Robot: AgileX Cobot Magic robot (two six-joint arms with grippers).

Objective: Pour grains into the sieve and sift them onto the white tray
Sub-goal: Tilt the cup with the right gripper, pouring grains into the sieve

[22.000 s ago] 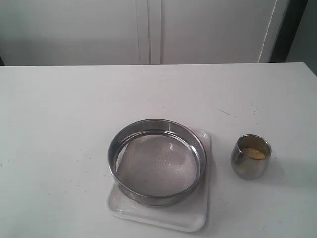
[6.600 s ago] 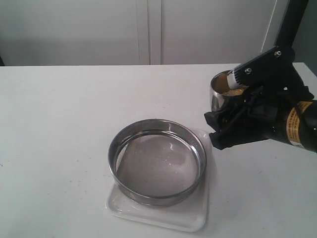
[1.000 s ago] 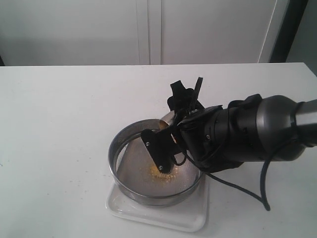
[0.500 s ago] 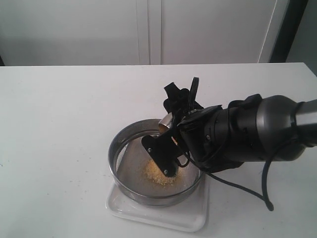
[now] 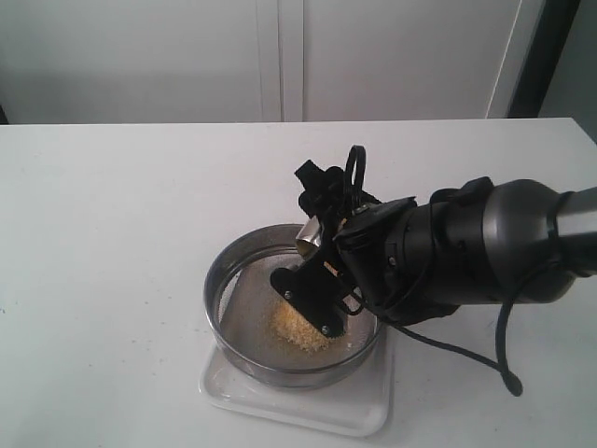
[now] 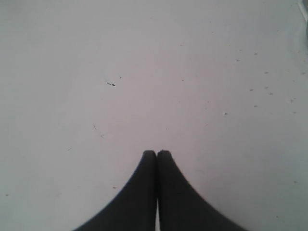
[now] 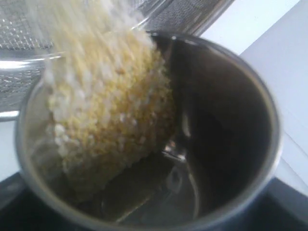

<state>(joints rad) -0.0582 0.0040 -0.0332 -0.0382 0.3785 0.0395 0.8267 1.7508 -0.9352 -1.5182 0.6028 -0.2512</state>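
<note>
Right tool: yours, clamped on a small steel cup and holding it tipped steeply above the sieve; its arm came in from 3 o'clock in the exterior view.

Steel cup: in the right wrist view its mouth faced the camera. The grains, yellow mixed with paler bits, lay heaped against one side of the inner wall and spilled over the rim in a blur. The opposite side of the wall was bare steel.

Sieve: it sat on the white tray, set toward the tray's 12 o'clock end, with bare tray showing at 6 o'clock. A yellow heap lay on the mesh just toward 6 o'clock of its middle, under the cup.

Left tool: yours, with both tips pressed together and nothing between them, over bare, speckled worktop. It did not appear in the exterior view.
</note>
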